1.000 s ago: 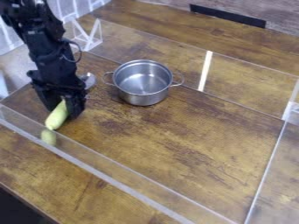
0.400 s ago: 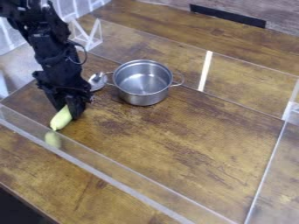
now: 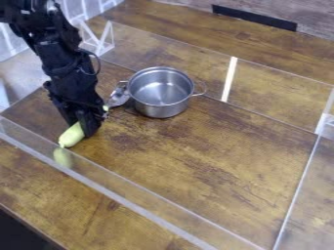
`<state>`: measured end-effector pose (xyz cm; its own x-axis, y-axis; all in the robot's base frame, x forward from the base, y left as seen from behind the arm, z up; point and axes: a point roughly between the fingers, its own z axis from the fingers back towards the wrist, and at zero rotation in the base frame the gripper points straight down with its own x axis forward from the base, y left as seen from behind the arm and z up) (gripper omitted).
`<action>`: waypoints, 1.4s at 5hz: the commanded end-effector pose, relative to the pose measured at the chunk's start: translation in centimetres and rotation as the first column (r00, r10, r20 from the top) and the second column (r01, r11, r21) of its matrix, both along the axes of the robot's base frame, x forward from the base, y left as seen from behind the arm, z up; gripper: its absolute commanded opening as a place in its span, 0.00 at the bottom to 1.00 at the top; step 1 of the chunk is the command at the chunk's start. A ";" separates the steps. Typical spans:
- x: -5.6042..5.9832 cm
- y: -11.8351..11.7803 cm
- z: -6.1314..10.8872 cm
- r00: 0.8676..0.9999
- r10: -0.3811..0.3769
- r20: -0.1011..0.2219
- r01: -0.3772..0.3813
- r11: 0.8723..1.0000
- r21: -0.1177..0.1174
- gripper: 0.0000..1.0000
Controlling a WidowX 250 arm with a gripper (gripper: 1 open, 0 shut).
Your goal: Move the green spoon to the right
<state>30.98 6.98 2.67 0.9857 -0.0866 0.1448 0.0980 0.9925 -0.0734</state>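
Observation:
The green spoon [image 3: 72,134] lies low over the wooden table at the left, its yellow-green handle pointing toward the near-left. Its small silver bowl [image 3: 117,97] shows just left of the steel pot. My black gripper [image 3: 81,119] points straight down and is shut on the green spoon partway along its handle. The arm rises from there toward the upper left corner.
A round steel pot [image 3: 160,90] with side handles stands just right of the gripper. Clear acrylic walls [image 3: 144,207] fence the wooden table [image 3: 209,146] along the near and right sides. White rack-like items [image 3: 98,39] sit at the far left.
The gripper has closed on the spoon's handle and shifted right toward the pot. The spoon has swung with it, its silver bowl now showing beside the pot.

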 end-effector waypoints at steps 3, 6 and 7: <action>1.5 -4.6 5.4 0.988 0.148 0.046 -0.149 0.989 0.017 0.00; 4.5 -14.7 10.2 0.993 0.089 0.076 -0.090 0.996 0.013 0.00; 4.8 -14.7 10.8 0.994 0.076 0.085 -0.078 0.997 0.028 0.00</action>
